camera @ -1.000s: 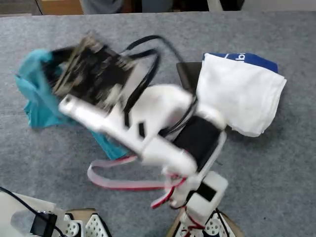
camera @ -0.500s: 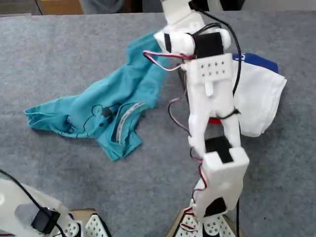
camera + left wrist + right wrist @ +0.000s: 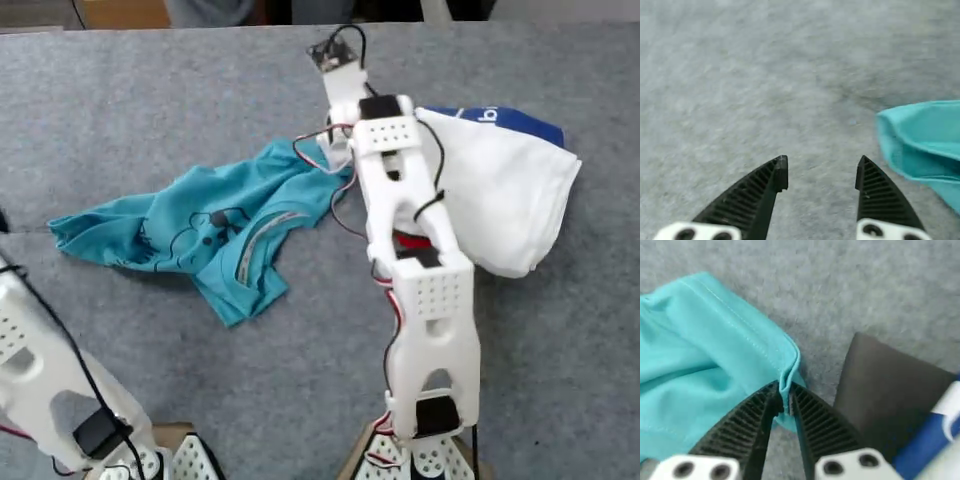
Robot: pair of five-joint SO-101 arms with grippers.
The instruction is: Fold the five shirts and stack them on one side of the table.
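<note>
Your left arm [image 3: 45, 370] is cut off at the high view's edge. Its wrist view has the left gripper [image 3: 822, 167] with fingers wide apart over the grey table [image 3: 150, 90], near an edge of the teal shirt [image 3: 215, 225], which lies crumpled mid-table. From above, your right arm [image 3: 420, 290] covers the right gripper [image 3: 785, 396]; its wrist view has it pinched on the teal hem. Rightmost, a white shirt [image 3: 490, 195] hides most of a blue shirt [image 3: 520, 122] and a dark cloth [image 3: 880, 375].

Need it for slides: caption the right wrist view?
Right gripper shut on teal shirt hem, dark cloth beside it.
</note>
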